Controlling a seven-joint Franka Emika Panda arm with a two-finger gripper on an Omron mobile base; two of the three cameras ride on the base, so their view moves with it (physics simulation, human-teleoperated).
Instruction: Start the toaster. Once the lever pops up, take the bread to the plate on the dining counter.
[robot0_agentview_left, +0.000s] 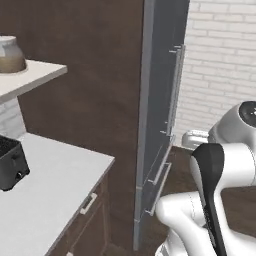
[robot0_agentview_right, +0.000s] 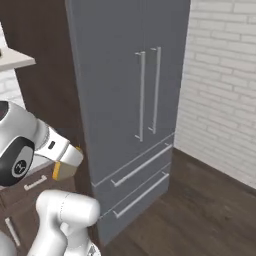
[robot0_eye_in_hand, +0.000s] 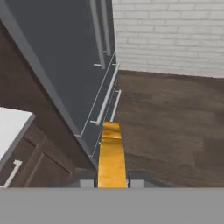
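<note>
While the white arm rose folded in front of the base, its hand (robot0_eye_in_hand: 112, 183) was clamped on the golden-tan slice of bread (robot0_eye_in_hand: 111, 155), which stood edge-on between the two fingers and reached forward over the dark wood floor (robot0_eye_in_hand: 175, 127). From the right base view, a yellow edge of the slice showed at the end of the white wrist, low beside the tall grey refrigerator (robot0_agentview_right: 125, 100) with its paired vertical handles and two drawers. Well apart from the hand, the small boxy black toaster (robot0_agentview_left: 11, 162) sat at the far left on the pale grey-white desk (robot0_agentview_left: 55, 190) above dark wood cabinets. Higher on the left, a rounded brown and grey jar (robot0_agentview_left: 10, 55) stood on a light shelf (robot0_agentview_left: 37, 75). A white brick wall (robot0_agentview_left: 220, 65) ran to the right of the refrigerator.
</note>
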